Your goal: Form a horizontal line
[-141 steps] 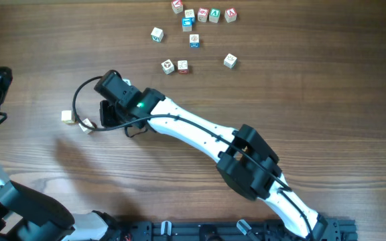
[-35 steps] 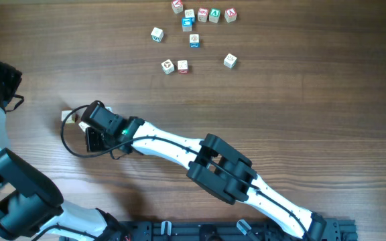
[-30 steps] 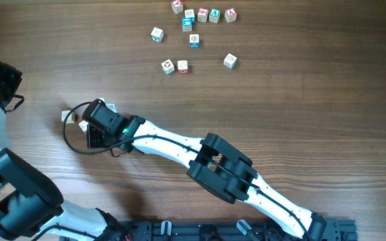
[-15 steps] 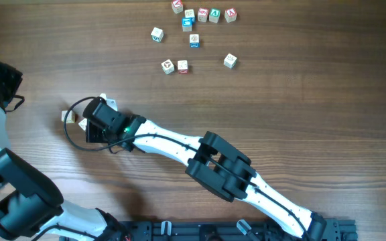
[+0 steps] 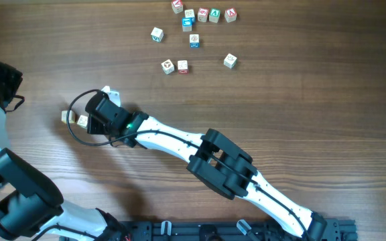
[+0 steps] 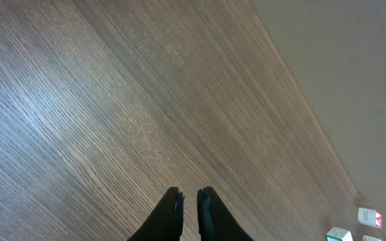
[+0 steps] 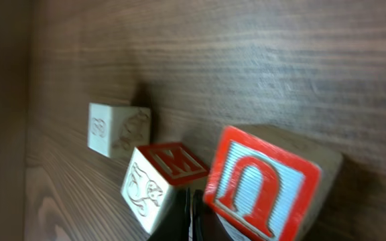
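Your right gripper (image 7: 190, 213) is closed and empty, tips between the red M cube (image 7: 158, 179) and red U cube (image 7: 265, 185). A pale cube (image 7: 118, 130) sits just beside them, at the counter's (image 5: 280, 100) left. Your left gripper (image 6: 188, 204) hangs nearly closed, empty.

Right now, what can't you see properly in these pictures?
Overhead: the right hand hides under its own wrist; that arm covers part of the horizontal line.
Overhead: letters on the scattered cubes are too small; the top cube is cut by the edge.
Left wrist: the corner cubes are tiny and partly cut by the bottom edge.
Right wrist: the red U cube is blurred; the hand hides whether it touches the M cube.
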